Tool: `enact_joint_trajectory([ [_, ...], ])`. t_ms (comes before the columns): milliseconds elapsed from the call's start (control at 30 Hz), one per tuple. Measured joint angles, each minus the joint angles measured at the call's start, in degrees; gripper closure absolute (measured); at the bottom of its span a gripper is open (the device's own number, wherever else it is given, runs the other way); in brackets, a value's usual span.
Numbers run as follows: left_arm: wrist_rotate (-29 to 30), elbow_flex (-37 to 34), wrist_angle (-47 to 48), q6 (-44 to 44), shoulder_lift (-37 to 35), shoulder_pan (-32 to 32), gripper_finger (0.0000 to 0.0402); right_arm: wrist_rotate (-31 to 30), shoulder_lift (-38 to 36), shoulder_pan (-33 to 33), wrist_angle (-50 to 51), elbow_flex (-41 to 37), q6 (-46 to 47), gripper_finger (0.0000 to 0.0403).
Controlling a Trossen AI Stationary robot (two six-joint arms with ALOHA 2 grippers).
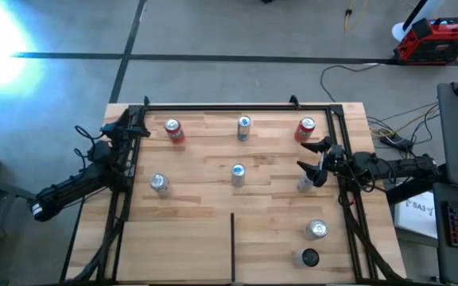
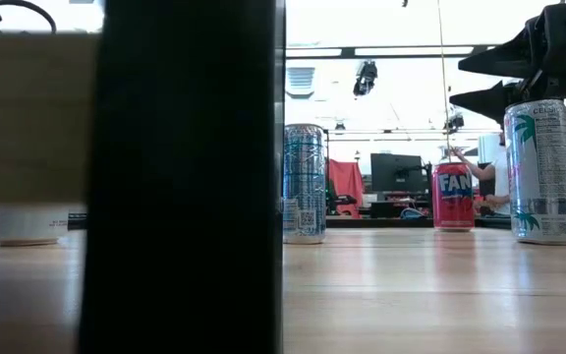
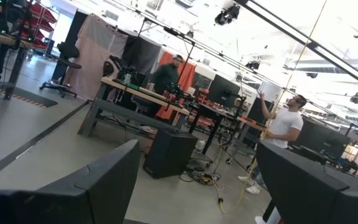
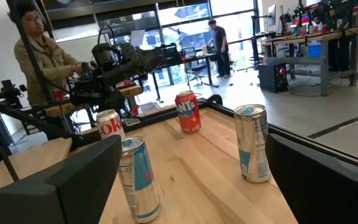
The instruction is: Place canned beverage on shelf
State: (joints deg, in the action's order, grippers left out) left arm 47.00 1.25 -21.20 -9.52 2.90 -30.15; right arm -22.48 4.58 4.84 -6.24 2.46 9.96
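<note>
Hovering open right claw (image 1: 315, 161); low view hides shelf (image 1: 205, 230) cans.

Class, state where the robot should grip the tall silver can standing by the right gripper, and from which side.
Grip the tall silver can around its round side wall, about mid-height, coming in level from the right edge of the table, where the open right gripper hovers. The can stands upright, with no neighbour close by.
</note>
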Motion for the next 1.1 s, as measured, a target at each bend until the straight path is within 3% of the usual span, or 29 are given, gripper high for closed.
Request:
enact_joint_trajectory([
  [1100,1.5,0.0,-0.6,0.0,0.0,0.0,0.0096,0.0,0.0,0.0,0.0,0.0,0.1,0.0021],
])
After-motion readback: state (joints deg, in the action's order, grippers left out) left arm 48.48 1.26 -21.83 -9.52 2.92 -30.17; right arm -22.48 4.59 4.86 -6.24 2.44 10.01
